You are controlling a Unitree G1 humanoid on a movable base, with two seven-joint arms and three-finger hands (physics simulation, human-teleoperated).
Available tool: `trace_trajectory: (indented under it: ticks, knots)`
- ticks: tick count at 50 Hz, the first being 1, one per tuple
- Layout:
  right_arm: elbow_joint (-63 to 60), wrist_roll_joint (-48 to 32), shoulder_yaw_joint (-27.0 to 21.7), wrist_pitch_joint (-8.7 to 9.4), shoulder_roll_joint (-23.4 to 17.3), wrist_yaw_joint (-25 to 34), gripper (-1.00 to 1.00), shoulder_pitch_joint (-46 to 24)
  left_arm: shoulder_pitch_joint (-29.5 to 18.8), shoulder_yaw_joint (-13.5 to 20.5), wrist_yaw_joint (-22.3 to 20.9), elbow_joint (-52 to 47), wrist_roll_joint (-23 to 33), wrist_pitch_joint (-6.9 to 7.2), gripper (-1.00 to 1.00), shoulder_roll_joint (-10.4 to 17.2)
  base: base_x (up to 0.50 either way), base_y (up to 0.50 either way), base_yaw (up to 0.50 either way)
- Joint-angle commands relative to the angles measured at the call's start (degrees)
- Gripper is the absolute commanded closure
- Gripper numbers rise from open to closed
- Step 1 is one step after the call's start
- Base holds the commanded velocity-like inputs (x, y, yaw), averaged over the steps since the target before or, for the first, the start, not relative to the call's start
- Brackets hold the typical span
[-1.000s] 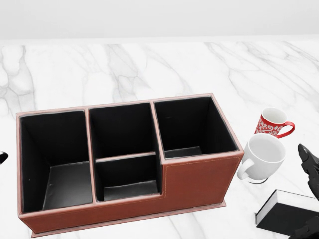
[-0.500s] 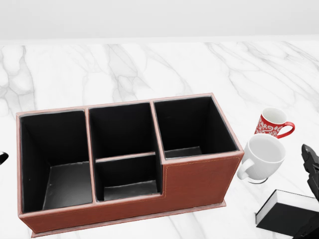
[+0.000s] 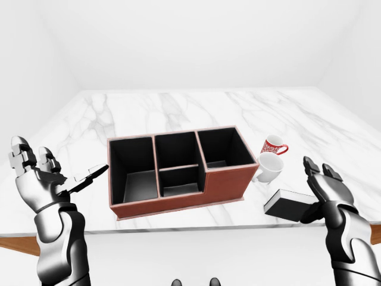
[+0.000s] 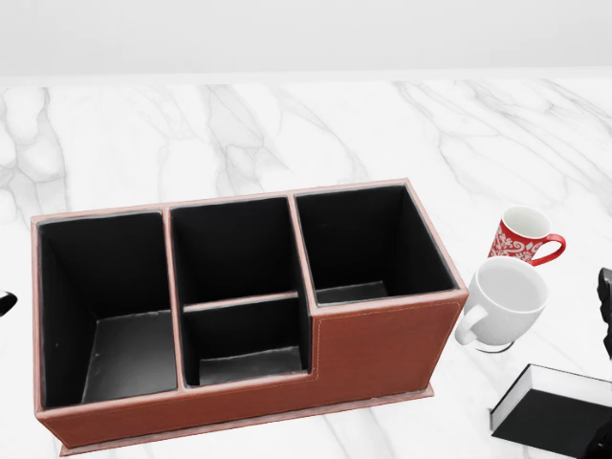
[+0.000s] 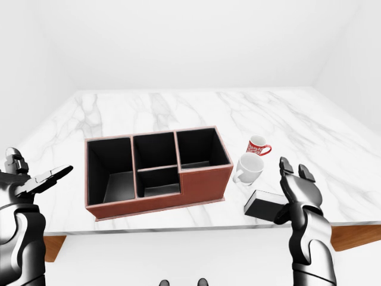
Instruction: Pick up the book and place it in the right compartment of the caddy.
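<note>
The book (image 4: pixel 553 417) is black with a white page edge and lies flat on the marble table, at the lower right of the head view. To its left stands the brown caddy (image 4: pixel 382 335) with black insides; its right compartment (image 4: pixel 368 244) holds nothing. My right hand (image 3: pixel 317 190) is open, its fingers spread upward over the book's right end and closed on nothing. Only a sliver of the right hand (image 4: pixel 605 311) shows at the head view's right edge. My left hand (image 3: pixel 62 168) is open and raised left of the caddy, off the table.
A white mug (image 4: pixel 507 298) stands between the caddy and the book, with a red patterned mug (image 4: pixel 521 234) just above it in the head view. The book lies close to the table's near edge (image 3: pixel 238 227), which runs along the bottom of the eye views.
My right hand has slid rightward and now barely shows at the head view's right edge. The book, caddy and mugs have not moved.
</note>
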Motion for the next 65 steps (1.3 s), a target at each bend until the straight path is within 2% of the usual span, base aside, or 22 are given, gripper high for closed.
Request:
trace_trajectory:
  ticks: [1, 13, 15, 24, 28, 31, 38, 40, 42, 44, 45, 50, 52, 58, 60, 65]
  knots:
    - [1.62, -2.47, 0.01, 0.0, -1.49, -4.17, -1.0, -2.06, -0.02, -0.02, -0.02, 0.15, -0.01, 0.0, -1.0, 0.02, 0.0, 0.0, 0.0]
    - [4.42, -2.54, 1.8, 0.0, -1.27, -7.54, -1.0, -2.48, 0.09, 0.02, -0.1, 0.2, 0.02, 0.0, -1.0, -0.04, 0.0, 0.0, 0.0]
    - [2.65, -2.67, 1.55, 0.0, -1.73, -5.54, -1.0, -2.6, 0.05, -0.01, -0.09, 0.23, 0.01, 0.0, -1.0, -0.03, 0.0, 0.0, 0.0]
    - [7.71, -2.48, 3.62, 0.0, -1.59, -9.33, -1.0, -4.33, 0.1, 0.06, 0.1, -0.65, 0.01, 0.0, -1.0, -0.06, 0.0, 0.0, 0.0]
    - [6.46, -2.87, 4.59, 0.0, -1.7, -7.54, -1.0, -5.32, 0.19, 0.08, 0.12, -0.97, 0.06, 0.0, -1.0, -0.1, 0.0, 0.0, 0.0]
    - [8.96, -2.88, 5.32, 0.0, -1.4, -9.61, -1.0, -5.63, 0.16, 0.11, 0.16, -1.08, 0.04, 0.0, -1.0, -0.09, 0.0, 0.0, 0.0]
    - [8.04, -3.29, 5.84, 0.0, -1.62, -8.38, -1.0, -5.67, 0.07, 0.12, -0.01, -0.37, 0.04, 0.0, -1.0, -0.05, 0.0, 0.0, 0.0]
    - [11.16, -3.26, 6.32, 0.0, -1.36, -10.89, -1.0, -5.8, 0.03, 0.1, -0.07, -0.09, 0.04, 0.0, -1.0, -0.03, 0.0, 0.0, 0.0]
    - [9.78, -3.41, 6.29, 0.0, -1.76, -9.23, -1.0, -5.58, 0.07, 0.17, 0.04, -0.43, -0.09, 0.0, -1.0, 0.03, 0.0, 0.0, 0.0]
    - [11.88, -3.11, 6.39, 0.0, -1.58, -11.07, -1.0, -5.39, 0.03, 0.23, 0.09, -0.44, -0.14, 0.0, -1.0, 0.05, 0.0, 0.0, 0.0]
    - [10.62, -3.07, 6.18, 0.0, -1.88, -9.66, -1.0, -5.14, 0.14, 0.19, 0.21, -1.01, -0.16, 0.0, -1.0, 0.03, 0.0, 0.0, 0.0]
    - [11.97, -3.11, 6.24, 0.0, -2.06, -9.94, -1.0, -5.29, 0.21, 0.33, 0.14, -1.29, -0.17, 0.0, -1.0, -0.06, 0.0, 0.0, 0.0]
    - [14.62, -2.86, 6.73, 0.0, -1.87, -12.14, -1.0, -5.41, 0.08, 0.28, 0.09, -0.86, -0.08, 0.0, -1.0, -0.05, 0.0, 0.0, 0.0]
    - [14.81, -2.41, 7.59, 0.0, -1.73, -11.22, -1.0, -5.11, 0.01, 0.22, 0.03, -0.29, -0.14, 0.0, -1.0, 0.02, 0.0, 0.0, 0.0]
    - [12.76, -2.58, 7.41, 0.0, -1.96, -9.13, -1.0, -4.75, 0.02, 0.26, 0.03, -0.31, -0.19, 0.0, -1.0, 0.07, 0.0, 0.0, 0.0]
    - [15.48, -2.32, 7.76, 0.0, -1.76, -11.04, -1.0, -4.92, 0.02, 0.21, 0.03, -0.2, -0.18, 0.0, -1.0, 0.07, 0.0, 0.0, 0.0]
